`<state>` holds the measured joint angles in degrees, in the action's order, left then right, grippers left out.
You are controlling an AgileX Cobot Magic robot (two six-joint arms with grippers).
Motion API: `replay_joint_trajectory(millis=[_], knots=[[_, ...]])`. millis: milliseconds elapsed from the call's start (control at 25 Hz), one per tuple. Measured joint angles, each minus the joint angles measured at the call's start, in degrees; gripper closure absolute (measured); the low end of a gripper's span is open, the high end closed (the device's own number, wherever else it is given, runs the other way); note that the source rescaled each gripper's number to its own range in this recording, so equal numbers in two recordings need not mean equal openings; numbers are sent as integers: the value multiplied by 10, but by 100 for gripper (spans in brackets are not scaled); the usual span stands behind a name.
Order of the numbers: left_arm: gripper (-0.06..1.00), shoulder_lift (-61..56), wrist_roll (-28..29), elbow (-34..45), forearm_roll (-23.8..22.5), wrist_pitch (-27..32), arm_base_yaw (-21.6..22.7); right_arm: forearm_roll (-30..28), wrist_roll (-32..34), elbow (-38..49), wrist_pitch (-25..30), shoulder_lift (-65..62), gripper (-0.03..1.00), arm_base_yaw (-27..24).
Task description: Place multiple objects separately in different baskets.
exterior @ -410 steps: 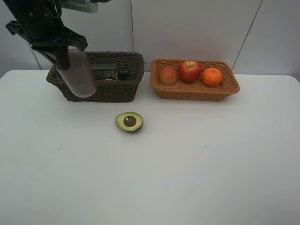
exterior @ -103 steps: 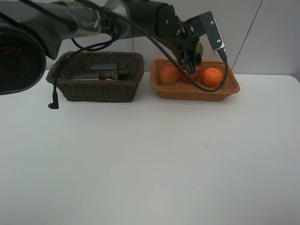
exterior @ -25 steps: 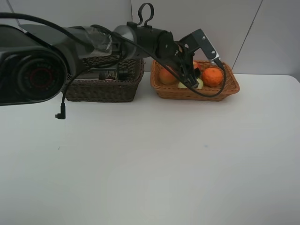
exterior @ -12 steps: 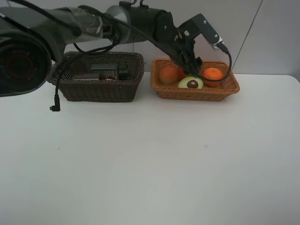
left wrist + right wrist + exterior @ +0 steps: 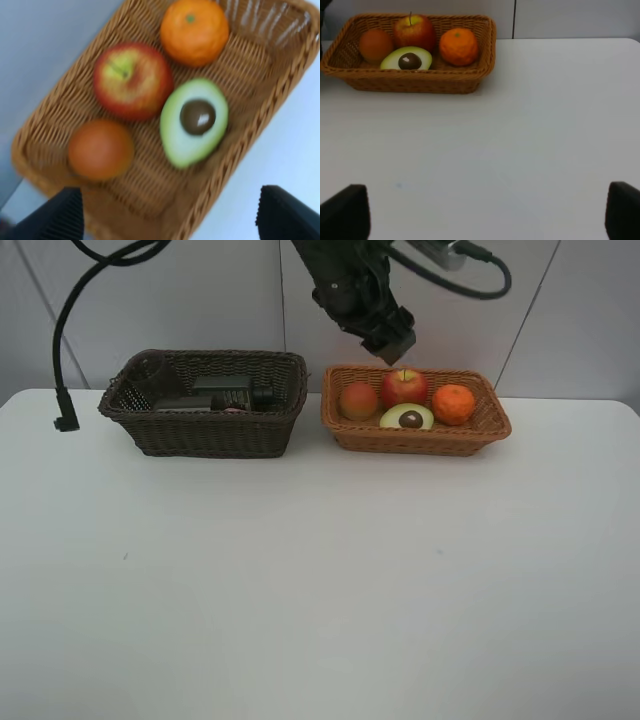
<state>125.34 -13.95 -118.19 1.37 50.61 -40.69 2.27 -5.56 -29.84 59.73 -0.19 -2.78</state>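
Four fruits in light orange-tan woven wicker basket (image 5: 420, 438): halved avocado (image 5: 407, 417) cut face up with brown pit showing, at the front wall; red apple (image 5: 404, 387) just behind it; orange tangerine (image 5: 454, 404) beside these toward the right end; peach-coloured round fruit (image 5: 358, 400) toward the left end. No brand, label or writing legible anywhere. Left gripper (image 5: 388, 343) hanging above the basket's back rim, over the apple, apart from every fruit, jaws spread wide and empty, dark fingertips (image 5: 63, 215) framing the basket in the wrist view. Right gripper (image 5: 480, 212) out of the high view, high over bare white table (image 5: 320, 580), well apart from the basket, jaws likewise wide and empty. Dark brown woven wicker basket (image 5: 205, 430) just left of the tan one, with dark green pump bottle (image 5: 232, 397) lying inside.
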Motion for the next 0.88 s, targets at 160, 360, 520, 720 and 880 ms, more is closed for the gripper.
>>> replay_joint_trajectory(millis=[160,360,520,720,880], knots=[[2,-49,40,0,-40,116,1,0,0,0,0,0,-3,0],[2,-134,46,50,-52,183,1,0,0,0,0,0,-3,0],[2,-247,46,176,-54,187,2,0,0,0,0,0,-3,0],[2,-414,64,366,-55,186,21,0,0,0,0,0,-3,0],[2,-555,78,493,-59,187,45,0,0,0,0,0,-3,0]])
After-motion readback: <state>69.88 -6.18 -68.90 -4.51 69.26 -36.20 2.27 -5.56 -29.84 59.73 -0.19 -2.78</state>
